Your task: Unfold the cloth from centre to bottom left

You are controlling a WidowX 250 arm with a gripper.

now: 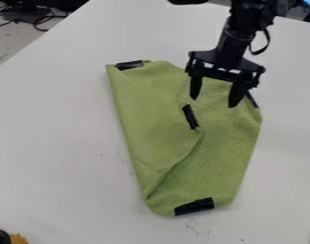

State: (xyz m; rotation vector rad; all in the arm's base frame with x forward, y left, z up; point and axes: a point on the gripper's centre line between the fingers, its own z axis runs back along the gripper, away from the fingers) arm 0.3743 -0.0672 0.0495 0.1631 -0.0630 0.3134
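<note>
green microfibre cloth lies partly folded under an open gripper

the black two-finger gripper (pixel 213 102) hangs over the upper right part of the green microfibre cloth (pixel 157 109), its two fingers spread wide apart with cloth visible between them and nothing held. whether the fingertips touch the fabric, i cannot tell.

the cloth lies in the middle of the white table (pixel 48 143), longer from top to bottom than across. a flap from its left side is folded over the rest, making a straight left edge; the flap's free edge curves from the centre down to the lower left. a strip of black tape (pixel 190 116) marks the flap's corner at the centre. more tape sits at the cloth's upper left corner, its bottom edge and its upper right edge, just beside the gripper.

black cables (pixel 42 20) lie beyond the table at the upper left.
</note>
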